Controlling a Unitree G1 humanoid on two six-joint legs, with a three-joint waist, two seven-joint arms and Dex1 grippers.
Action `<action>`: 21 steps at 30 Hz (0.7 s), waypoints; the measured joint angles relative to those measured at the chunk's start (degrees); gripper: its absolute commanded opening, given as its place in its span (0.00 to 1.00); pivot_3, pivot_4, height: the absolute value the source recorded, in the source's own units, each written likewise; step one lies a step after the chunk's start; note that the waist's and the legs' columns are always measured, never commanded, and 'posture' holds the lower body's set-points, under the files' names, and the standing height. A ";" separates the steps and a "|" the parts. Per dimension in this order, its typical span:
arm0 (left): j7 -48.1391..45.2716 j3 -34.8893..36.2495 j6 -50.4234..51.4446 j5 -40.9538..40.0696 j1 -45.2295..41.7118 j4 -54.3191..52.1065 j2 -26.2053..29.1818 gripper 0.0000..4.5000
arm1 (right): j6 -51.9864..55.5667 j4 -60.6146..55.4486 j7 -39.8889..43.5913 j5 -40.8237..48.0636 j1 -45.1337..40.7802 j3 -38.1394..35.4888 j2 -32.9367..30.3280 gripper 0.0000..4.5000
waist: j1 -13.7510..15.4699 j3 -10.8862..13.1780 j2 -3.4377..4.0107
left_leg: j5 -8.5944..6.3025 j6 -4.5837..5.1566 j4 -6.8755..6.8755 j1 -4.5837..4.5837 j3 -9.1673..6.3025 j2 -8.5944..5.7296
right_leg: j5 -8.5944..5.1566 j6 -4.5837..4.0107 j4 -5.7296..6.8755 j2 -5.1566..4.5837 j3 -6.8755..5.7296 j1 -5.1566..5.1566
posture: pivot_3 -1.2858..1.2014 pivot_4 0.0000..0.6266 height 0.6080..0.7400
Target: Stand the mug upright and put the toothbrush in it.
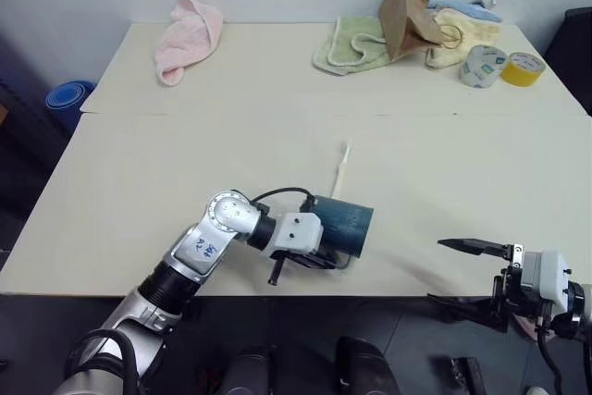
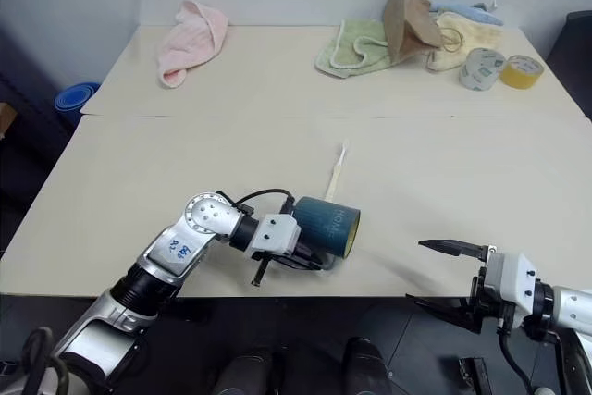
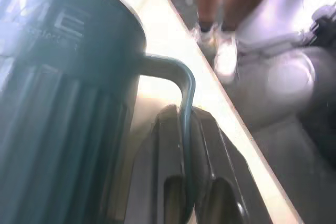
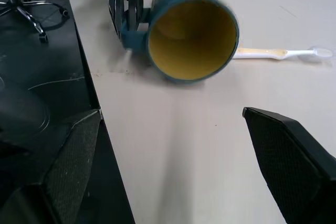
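Low in the frame near the table's [image 1: 111,164] front edge, the mug [image 1: 344,225] lies on its side, its handle pinched by the clenched left gripper [image 1: 319,261]. The toothbrush [image 1: 342,168] lies flat just above it. At lower right, the right gripper [image 1: 462,273] hangs released, holding nothing.

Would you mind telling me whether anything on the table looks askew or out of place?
Yes: the mug lies on its side near the table's front edge, yellow mouth facing the right tool. The left tool is shut on its handle. The toothbrush lies flat just behind it.
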 measured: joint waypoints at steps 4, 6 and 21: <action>1.04 10.89 6.59 -14.72 1.61 -0.05 -3.73 0.00 | 0.09 -0.03 -0.75 -0.21 -0.67 0.05 0.30 1.00 | 0.22 0.02 -0.03 | 0.00 0.00 0.14 -0.07 -0.13 -0.02 | 0.00 0.00 -0.01 -0.02 -0.04 0.04 | 0.52 0.24 1.00; 2.32 15.74 8.58 -18.52 1.61 0.53 -3.77 0.00 | 0.26 -0.03 -1.19 -0.26 -0.83 0.08 0.71 1.00 | 0.19 0.01 -0.03 | 0.00 0.00 0.14 -0.07 -0.13 -0.03 | 0.00 0.00 0.00 -0.02 -0.04 0.04 | 0.52 0.24 1.00; 6.01 21.45 -0.20 -17.75 9.32 13.03 -6.68 0.00 | 1.47 0.19 -3.79 -1.44 -6.12 2.60 1.35 1.00 | 0.03 -0.02 -0.02 | 0.00 0.00 0.12 0.00 -0.05 -0.03 | 0.00 0.01 0.01 -0.01 -0.03 0.06 | 0.52 0.24 1.00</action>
